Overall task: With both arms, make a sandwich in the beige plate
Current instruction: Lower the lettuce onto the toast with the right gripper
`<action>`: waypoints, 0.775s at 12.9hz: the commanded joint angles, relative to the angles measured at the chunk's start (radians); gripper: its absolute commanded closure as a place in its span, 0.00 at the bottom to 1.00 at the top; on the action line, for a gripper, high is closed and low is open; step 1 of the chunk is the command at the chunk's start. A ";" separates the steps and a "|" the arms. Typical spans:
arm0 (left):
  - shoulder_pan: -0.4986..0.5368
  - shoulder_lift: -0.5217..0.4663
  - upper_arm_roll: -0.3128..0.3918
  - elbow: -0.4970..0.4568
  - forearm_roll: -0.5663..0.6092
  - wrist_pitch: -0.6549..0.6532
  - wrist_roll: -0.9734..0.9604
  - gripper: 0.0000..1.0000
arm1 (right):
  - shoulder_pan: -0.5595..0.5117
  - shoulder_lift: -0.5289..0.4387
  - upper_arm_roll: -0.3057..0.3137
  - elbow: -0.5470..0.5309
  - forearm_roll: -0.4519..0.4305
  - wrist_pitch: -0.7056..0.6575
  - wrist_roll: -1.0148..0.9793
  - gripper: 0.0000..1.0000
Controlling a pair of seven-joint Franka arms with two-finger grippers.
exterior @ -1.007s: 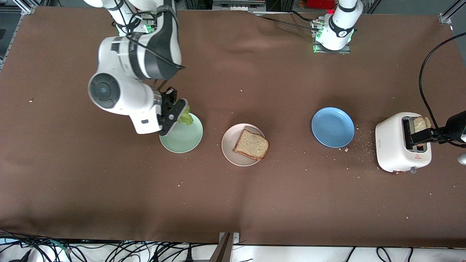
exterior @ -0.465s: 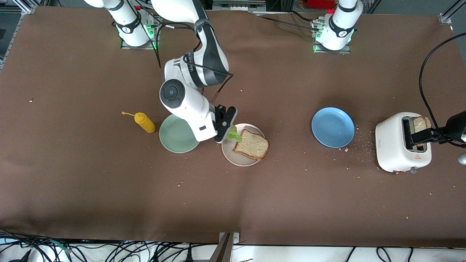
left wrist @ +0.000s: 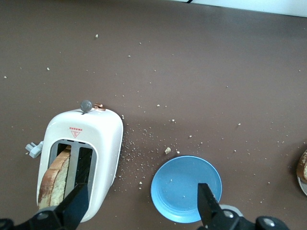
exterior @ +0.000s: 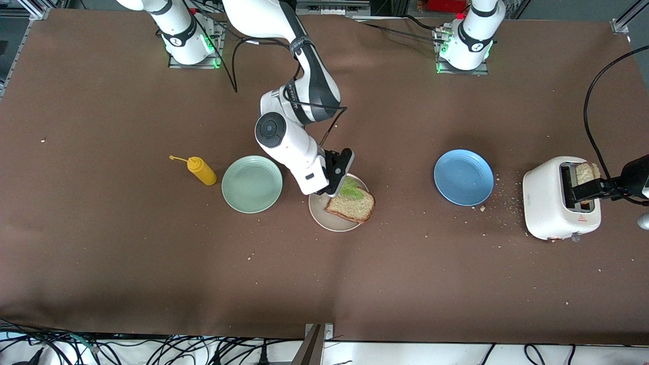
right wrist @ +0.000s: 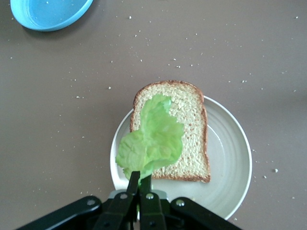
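**Lettuce arrives over the bread on the beige plate**

Since the earlier frame the right arm has swung from the mint-green plate [exterior: 252, 184] toward the middle of the table, uncovering a yellow squeeze bottle [exterior: 201, 170] beside that plate. The right gripper [exterior: 338, 188] now hangs over the beige plate [exterior: 324, 216], at the centre of the front view, its fingers pinched together on the lettuce leaf [right wrist: 152, 139], which droops over a single bread slice [right wrist: 189, 143] lying on that plate.

The left gripper [left wrist: 141, 208] waits with its fingers spread wide, holding nothing, above the white toaster [exterior: 555, 203] at the right edge of the front view. A second slice [left wrist: 53, 178] stands in one toaster slot. The toaster bears a small red triangle mark with tiny lettering too small to read. The blue plate [exterior: 463, 177] sits between toaster and beige plate, crumbs scattered around it
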 commanded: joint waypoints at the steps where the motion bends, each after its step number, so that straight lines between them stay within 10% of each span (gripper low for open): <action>1: 0.005 0.007 -0.007 0.018 0.027 -0.001 0.001 0.00 | -0.024 0.015 0.052 0.035 0.017 0.078 -0.001 1.00; 2: 0.005 0.007 -0.007 0.018 0.027 -0.002 0.001 0.00 | -0.024 0.015 0.066 0.033 0.017 0.110 -0.001 1.00; 5: 0.005 0.007 -0.007 0.015 0.031 -0.002 0.001 0.00 | -0.030 0.014 0.074 0.032 0.020 0.097 0.020 0.03; 10: 0.017 0.007 -0.007 0.007 0.032 -0.006 0.001 0.00 | -0.056 -0.038 -0.047 0.035 0.020 -0.170 0.025 0.01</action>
